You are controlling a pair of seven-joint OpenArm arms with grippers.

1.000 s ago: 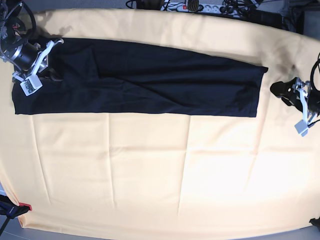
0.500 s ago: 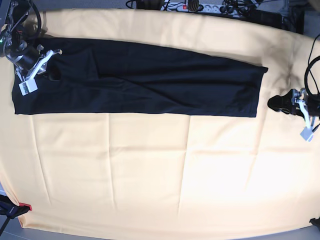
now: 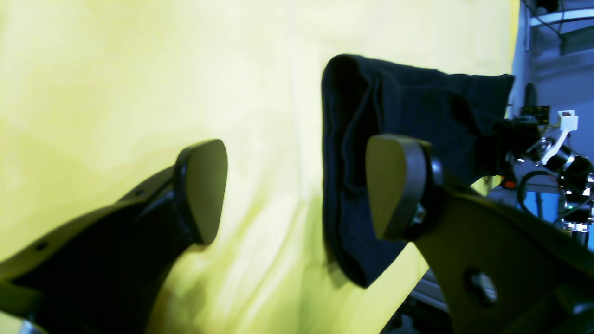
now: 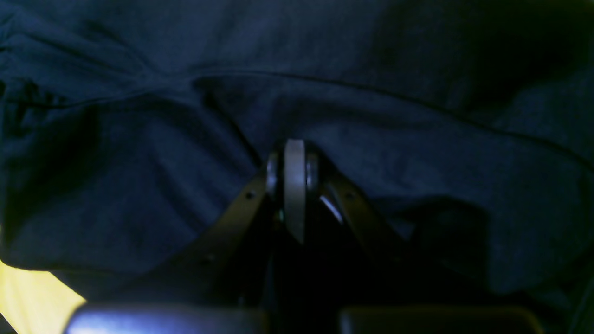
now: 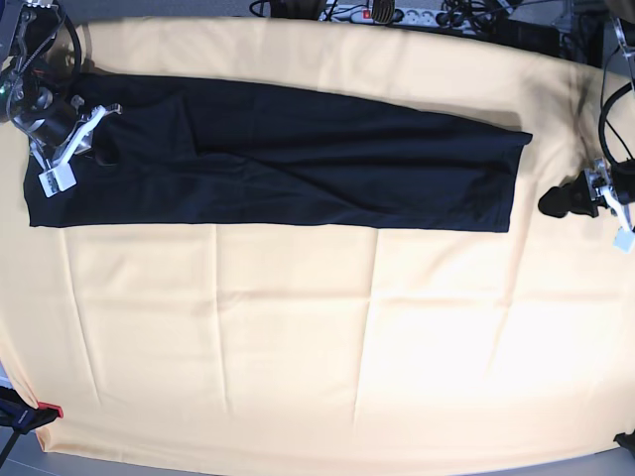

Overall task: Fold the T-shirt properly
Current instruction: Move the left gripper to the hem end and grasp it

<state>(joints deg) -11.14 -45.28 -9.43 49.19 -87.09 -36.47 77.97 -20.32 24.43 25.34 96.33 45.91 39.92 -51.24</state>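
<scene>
T-shirt [image 5: 278,154] folded into long band, upper frame. Right gripper [image 4: 295,185] closed, pinching nothing, over left end. Left gripper [image 3: 297,190] spread wide, empty, facing right end for next fold.

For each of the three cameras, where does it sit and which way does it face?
Base: overhead, facing down on the black fabric T-shirt lying on the pale yellow tablecloth; both arms show.
Left wrist: behind the open left gripper, facing along the tablecloth to the shirt's end.
Right wrist: behind the shut right gripper, close above the shirt.
All views share the T-shirt.
</scene>
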